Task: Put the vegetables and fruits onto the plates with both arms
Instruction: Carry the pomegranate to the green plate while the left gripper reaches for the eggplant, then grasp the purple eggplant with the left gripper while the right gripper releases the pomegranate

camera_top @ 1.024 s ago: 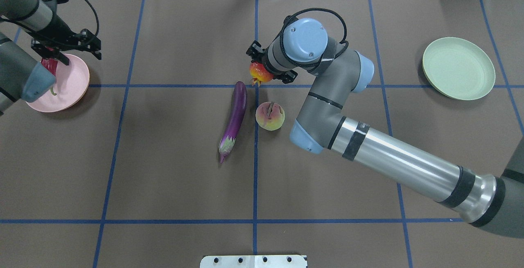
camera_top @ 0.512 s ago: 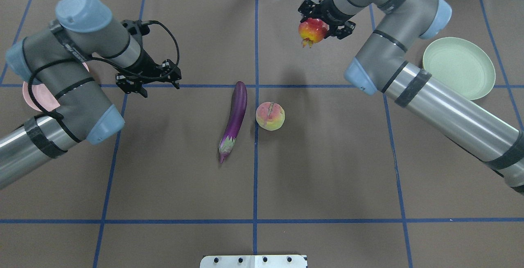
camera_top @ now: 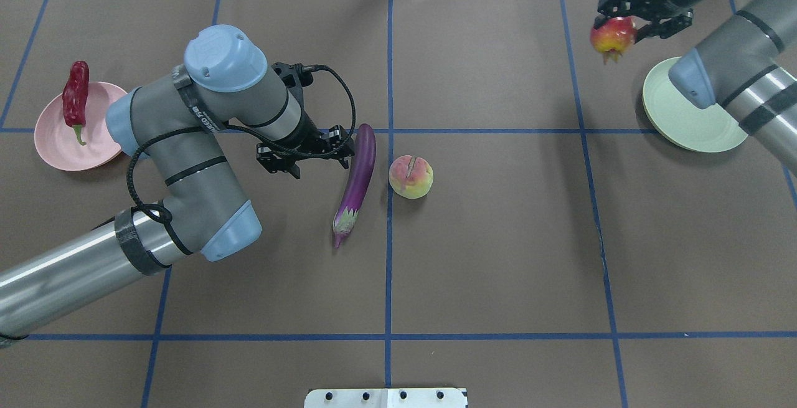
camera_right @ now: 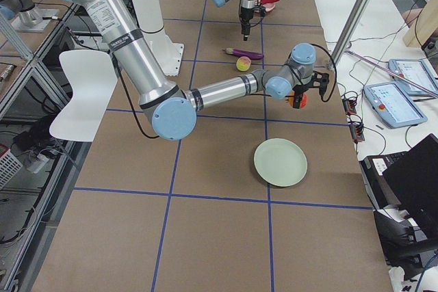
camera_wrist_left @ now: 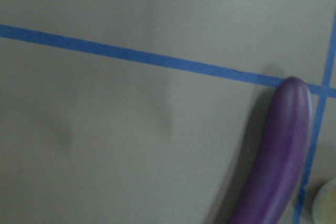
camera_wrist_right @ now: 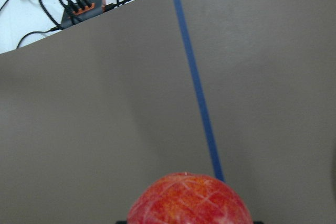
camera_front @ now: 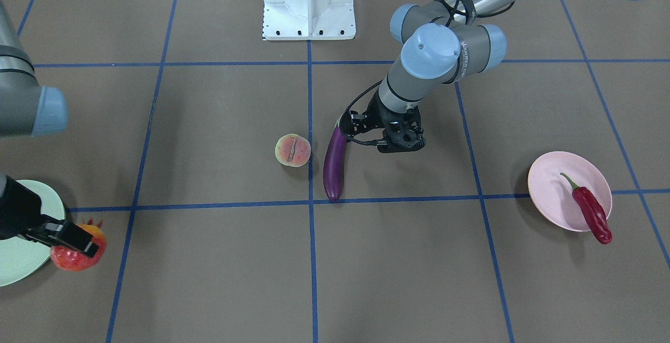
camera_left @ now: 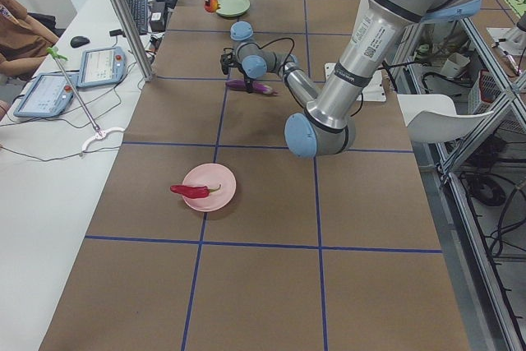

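Purple eggplant (camera_top: 357, 180), mid-table beside peach (camera_top: 411, 177): left gripper (camera_top: 309, 162), fingers spread, empty, should straddle its middle; right gripper (camera_top: 626, 22), clamping red fruit (camera_top: 613, 37), should centre over green plate (camera_top: 691, 121) before releasing.

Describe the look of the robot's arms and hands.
The left arm and right arm are jointed tubes: dark grey segments, silver forearms with black bands, round light-blue joint caps. Lettering marks the left wrist. A black cable loops to the left hand. It and the right hand are black, two-fingered.
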Robot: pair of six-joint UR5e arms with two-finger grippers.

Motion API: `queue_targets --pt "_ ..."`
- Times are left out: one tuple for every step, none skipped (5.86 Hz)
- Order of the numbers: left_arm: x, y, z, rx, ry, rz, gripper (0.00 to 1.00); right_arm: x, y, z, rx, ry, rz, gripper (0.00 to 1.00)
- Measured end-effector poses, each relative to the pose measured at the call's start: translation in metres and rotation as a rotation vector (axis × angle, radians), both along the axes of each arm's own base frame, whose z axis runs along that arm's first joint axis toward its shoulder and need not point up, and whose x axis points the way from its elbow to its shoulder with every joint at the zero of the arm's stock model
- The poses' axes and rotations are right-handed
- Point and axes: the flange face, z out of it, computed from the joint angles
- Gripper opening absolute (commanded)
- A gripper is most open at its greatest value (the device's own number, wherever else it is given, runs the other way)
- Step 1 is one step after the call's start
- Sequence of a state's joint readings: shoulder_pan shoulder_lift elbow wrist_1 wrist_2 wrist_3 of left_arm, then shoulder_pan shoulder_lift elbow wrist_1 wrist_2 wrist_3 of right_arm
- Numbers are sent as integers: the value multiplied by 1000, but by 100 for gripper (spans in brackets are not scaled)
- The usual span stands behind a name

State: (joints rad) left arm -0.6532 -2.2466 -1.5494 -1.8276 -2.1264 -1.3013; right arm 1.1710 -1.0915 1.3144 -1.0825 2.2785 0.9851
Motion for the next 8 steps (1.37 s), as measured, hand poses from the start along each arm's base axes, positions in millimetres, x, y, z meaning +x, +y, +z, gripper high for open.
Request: queue_targets --pt "22 15 -10 42 -16 -20 98 28 14 51 27 55 -63 0" --pt "46 33 -14 88 -54 -44 97 48 29 93 42 106 -132 0" --pt "59 43 -16 122 -82 -38 97 61 43 127 50 149 -203 0" --pt "64 46 -16 161 -103 -11 97 70 55 152 47 177 -255 0" --pt "66 46 -13 208 -121 28 97 75 66 171 46 195 -290 19" --pt "69 45 -10 267 -135 73 97 78 74 184 52 206 -317 99" --pt "76 42 -9 318 -146 115 95 80 77 189 59 211 -332 100" --pt "88 35 -14 341 -156 139 74 81 78 188 66 209 -336 100"
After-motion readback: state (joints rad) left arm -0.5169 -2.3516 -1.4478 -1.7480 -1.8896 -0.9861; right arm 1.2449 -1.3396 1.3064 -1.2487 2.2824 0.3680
